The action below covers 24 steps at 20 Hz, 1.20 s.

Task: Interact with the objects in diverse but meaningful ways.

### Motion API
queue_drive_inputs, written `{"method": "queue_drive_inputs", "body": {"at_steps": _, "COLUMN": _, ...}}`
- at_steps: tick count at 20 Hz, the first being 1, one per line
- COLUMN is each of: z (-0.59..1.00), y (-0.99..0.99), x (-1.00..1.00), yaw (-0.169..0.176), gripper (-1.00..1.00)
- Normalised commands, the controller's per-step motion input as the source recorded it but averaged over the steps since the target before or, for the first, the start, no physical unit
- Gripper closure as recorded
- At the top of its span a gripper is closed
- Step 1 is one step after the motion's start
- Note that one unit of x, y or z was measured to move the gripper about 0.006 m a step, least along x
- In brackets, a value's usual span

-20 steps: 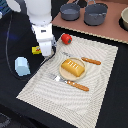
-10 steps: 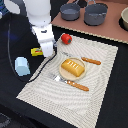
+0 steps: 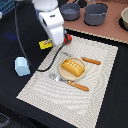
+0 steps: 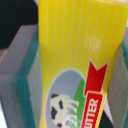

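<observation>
The dark table (image 3: 20, 107) carries a pale woven placemat (image 3: 100, 95); at its centre a plate (image 3: 64, 74) holds the golden-orange bread loaf (image 3: 73, 67), with an orange-handled fork (image 3: 75, 85) at the plate's six o'clock and an orange-handled knife (image 3: 91, 61) at its two o'clock; two grey pots (image 3: 95, 14) stand at the far twelve o'clock edge; the pale blue-white carton (image 3: 21, 66) sits off the mat at the plate's nine o'clock, well apart; the arm (image 3: 50, 17) hangs over the mat's ten o'clock corner, and the red fruit is partly visible now, peeking out just right of the gripper. The wrist view shows the jaws clamped on the flat yellow packet (image 4: 75, 55), a grey pad with a teal edge on either side of it and the cow print and red lettering filling the frame; in the exterior view the packet (image 3: 45, 44) pokes out beside the gripper (image 3: 56, 41), close to the table. The risks, as I judge them: a thin, slick packet pinched by its side edges may slide or swivel between the pads during a fast move; released carelessly, it could land on the red fruit or hang half off the mat; a low sweep toward four o'clock could knock the plate and cutlery.
</observation>
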Motion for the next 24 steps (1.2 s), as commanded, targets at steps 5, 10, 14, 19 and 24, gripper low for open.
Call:
{"method": "queue_drive_inputs", "body": {"at_steps": 5, "z": 0.31, "y": -0.63, "x": 0.68, "yaw": -0.059, "gripper": 1.0}}
{"method": "queue_drive_inputs", "body": {"at_steps": 10, "z": 0.33, "y": -0.73, "x": 0.64, "yaw": -0.022, "gripper": 1.0}}
{"method": "queue_drive_inputs", "body": {"at_steps": 14, "z": 0.44, "y": -0.73, "x": 0.26, "yaw": -0.056, "gripper": 1.0}}
{"method": "queue_drive_inputs", "body": {"at_steps": 19, "z": 0.18, "y": -0.87, "x": 0.42, "yaw": -0.01, "gripper": 1.0}}
{"method": "queue_drive_inputs", "body": {"at_steps": 24, "z": -0.04, "y": -0.85, "x": 0.5, "yaw": -0.01, "gripper": 1.0}}
